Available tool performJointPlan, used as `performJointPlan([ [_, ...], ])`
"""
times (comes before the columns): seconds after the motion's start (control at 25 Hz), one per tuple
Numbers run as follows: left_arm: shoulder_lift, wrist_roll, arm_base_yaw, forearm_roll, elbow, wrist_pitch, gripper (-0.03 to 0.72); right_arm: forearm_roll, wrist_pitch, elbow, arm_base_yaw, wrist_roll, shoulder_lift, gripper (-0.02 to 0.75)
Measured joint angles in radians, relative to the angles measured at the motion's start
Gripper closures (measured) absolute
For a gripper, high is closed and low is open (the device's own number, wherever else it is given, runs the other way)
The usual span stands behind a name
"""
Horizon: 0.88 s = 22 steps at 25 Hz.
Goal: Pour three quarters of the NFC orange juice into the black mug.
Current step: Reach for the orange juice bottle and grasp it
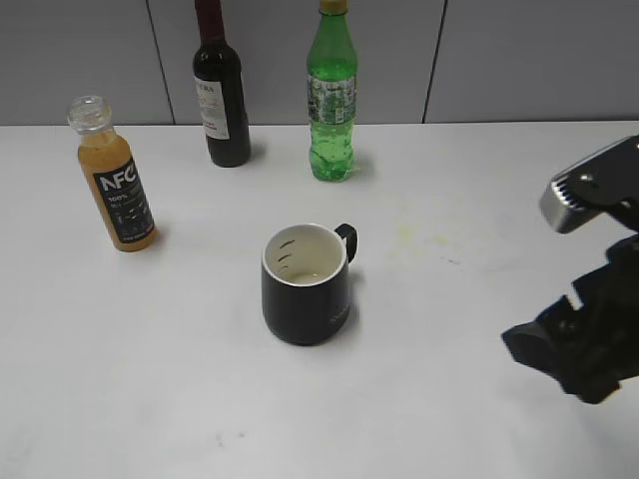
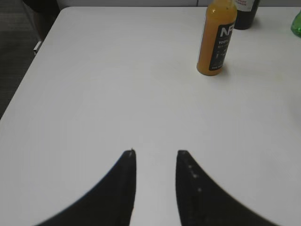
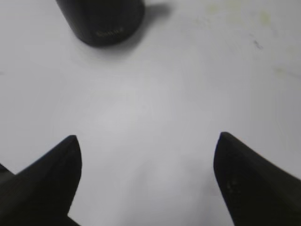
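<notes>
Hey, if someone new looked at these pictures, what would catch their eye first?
Probably the black mug standing alone mid-table, its white inside showing. Next, the NFC orange juice, capless and upright at far left, with a dark wine bottle and green soda bottle along the back wall. The right gripper gapes wide near the mug.

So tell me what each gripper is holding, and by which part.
Nothing is held. The left gripper is empty over bare table, short of the juice; the right gripper is wide open near the mug.

A dark wine bottle [image 1: 222, 95] and a green soda bottle [image 1: 331, 100] stand upright, apart, on the white table [image 1: 150, 379].
</notes>
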Motion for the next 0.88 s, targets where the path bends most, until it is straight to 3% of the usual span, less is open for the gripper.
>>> performJointPlan([
  [0.12, 0.0, 0.0, 0.0, 0.0, 0.0, 0.0, 0.452, -0.135, 0.162, -0.025, -0.006, 0.105, -0.1, 0.078],
  [0.32, 0.0, 0.0, 0.0, 0.0, 0.0, 0.0, 0.452, -0.17, 0.326, -0.026, -0.041, 0.139, -0.311, 0.08],
  [0.64, 0.0, 0.0, 0.0, 0.0, 0.0, 0.0, 0.452, -0.196, 0.439, 0.0, -0.344, 0.103, -0.628, 0.094],
  [0.88, 0.0, 0.0, 0.0, 0.0, 0.0, 0.0, 0.452, -0.18, 0.451, 0.075, -0.43, 0.081, -0.879, 0.098],
])
